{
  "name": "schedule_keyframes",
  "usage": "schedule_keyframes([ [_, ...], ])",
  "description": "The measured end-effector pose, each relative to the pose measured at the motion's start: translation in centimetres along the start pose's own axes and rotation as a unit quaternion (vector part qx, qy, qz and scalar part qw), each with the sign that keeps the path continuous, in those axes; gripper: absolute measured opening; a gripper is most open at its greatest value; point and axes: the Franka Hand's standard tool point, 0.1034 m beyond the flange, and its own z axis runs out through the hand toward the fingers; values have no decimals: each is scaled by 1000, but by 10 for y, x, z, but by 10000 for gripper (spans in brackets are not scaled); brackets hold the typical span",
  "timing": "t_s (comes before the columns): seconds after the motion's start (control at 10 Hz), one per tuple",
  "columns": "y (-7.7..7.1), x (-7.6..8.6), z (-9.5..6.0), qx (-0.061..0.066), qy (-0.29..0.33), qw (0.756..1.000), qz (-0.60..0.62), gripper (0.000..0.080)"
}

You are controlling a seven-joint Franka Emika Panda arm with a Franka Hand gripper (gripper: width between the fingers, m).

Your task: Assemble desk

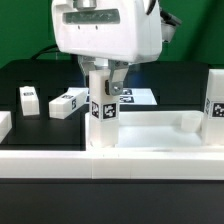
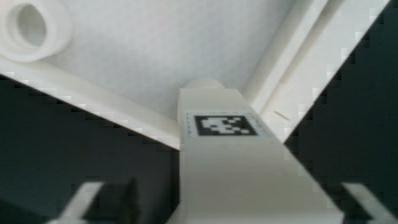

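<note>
The step in hand looks like seating a leg in a corner of the desk. The large, shallow, rimmed white plastic tabletop [image 1: 160,128] lies on the black table [image 1: 40,80], towards the exterior view's right and just behind the long white rail [image 1: 40,163]. At its corner on the exterior view's left stands a short, square, white plastic upright leg [image 1: 103,108] with its black-and-white tag facing the camera. It is directly under the white two-finger gripper [image 1: 108,88].

In the wrist view this leg sits between the fingers [image 2: 103,205]. They flank it closely, but a dark sliver shows on one side and the picture is blurred, so I cannot tell whether they pinch it or only stand around it. The leg hides the socket beneath it, so how deep it sits is not visible. A round corner socket [image 2: 32,30] further along the tabletop is bare.

A fitted leg [image 1: 215,105] stands at the tabletop's end on the exterior view's right. A loose leg [image 1: 28,100] and a second loose leg [image 1: 68,103] lie on the table at the exterior view's left, well apart from the tabletop, so I judge the task about halfway at best.

The next move probably calls for turning the upright leg about its own axis while keeping it vertical — a tilt could jam it in the socket. After that comes letting go cleanly, without nudging the tabletop.
</note>
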Motion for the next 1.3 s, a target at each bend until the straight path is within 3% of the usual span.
schedule_keyframes([
  [0.1,0,0,0,-1,-1,998,-58,606],
  [0.5,-1,-1,0,-4,0,971,-238,647],
  [0.7,-1,0,1,-8,1,933,-359,649],
  [1.3,-2,1,3,-20,1,825,-565,649],
])
